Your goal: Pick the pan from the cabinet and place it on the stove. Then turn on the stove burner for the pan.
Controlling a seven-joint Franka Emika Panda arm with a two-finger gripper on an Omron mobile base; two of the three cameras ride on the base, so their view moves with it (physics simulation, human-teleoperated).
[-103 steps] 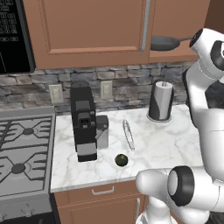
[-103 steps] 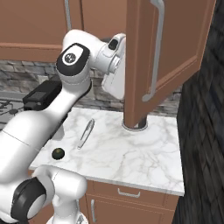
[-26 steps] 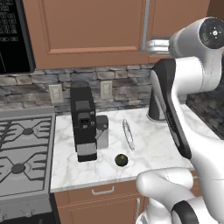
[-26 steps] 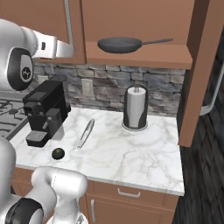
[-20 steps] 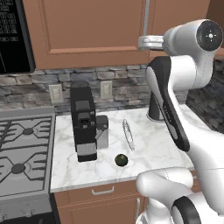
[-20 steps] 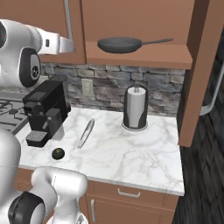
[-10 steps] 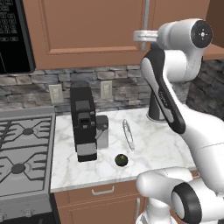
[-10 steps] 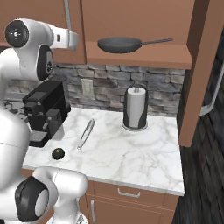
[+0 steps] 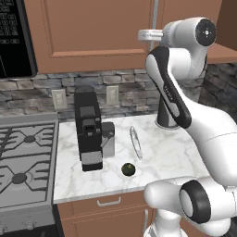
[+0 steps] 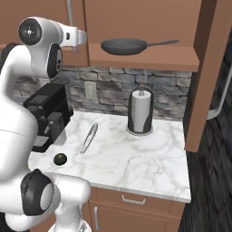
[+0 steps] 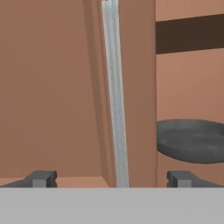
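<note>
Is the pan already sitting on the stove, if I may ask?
No, the pan rests on the open cabinet shelf, above the counter.

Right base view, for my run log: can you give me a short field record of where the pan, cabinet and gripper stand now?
pan: wide dark-grey frying pan lying on the open cabinet shelf, handle pointing right
cabinet: reddish-brown wooden wall cabinet, right door swung open
gripper: open, empty, facing a silver bar handle
counter: paper towel roll below the pan
</note>
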